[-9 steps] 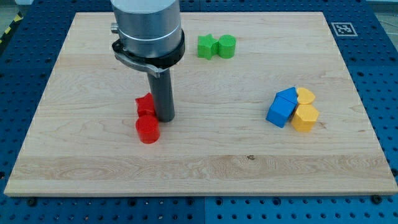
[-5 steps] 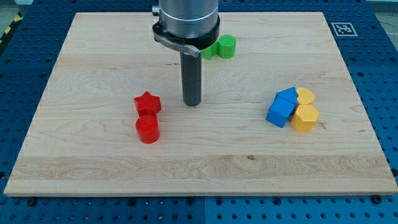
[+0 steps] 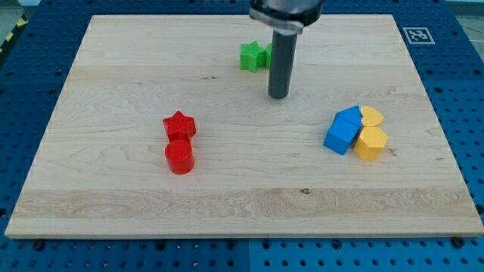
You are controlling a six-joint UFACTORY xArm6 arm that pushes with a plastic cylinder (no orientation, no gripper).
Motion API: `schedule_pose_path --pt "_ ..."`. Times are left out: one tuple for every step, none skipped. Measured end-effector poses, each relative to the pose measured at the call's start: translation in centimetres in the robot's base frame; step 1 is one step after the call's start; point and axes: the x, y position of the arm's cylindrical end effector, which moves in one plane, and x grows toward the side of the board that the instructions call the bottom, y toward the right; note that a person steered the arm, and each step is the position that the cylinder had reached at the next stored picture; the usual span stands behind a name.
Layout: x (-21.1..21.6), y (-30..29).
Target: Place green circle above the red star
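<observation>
One green circle [image 3: 268, 54] behind rod, above my tip [image 3: 278, 96]

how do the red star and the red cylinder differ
The red star has a pointed, five-armed outline, while the red cylinder is round with a flat circular top. The red star lies nearer the view's top; the red cylinder sits just below it, closer to the view's bottom edge. Both are the same red, sit right against each other on the board's left half, and lie well to the left of my tip.
</observation>
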Motion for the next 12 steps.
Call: schedule_pose_path --pt "-3.6 0.0" --pt "-6.3 0.0" --pt "-9.5 0.8" --pt "-10.8 3.7" --pt "-11.6 6.1" --pt "-14.7 3.3" --pt "-15.7 1.5" --pt "-12.7 -0.8" --pt "-10.7 -4.6" --pt "-12.4 -6.4" --pt "-15.6 -6.4" --pt "-16.2 -8.7"
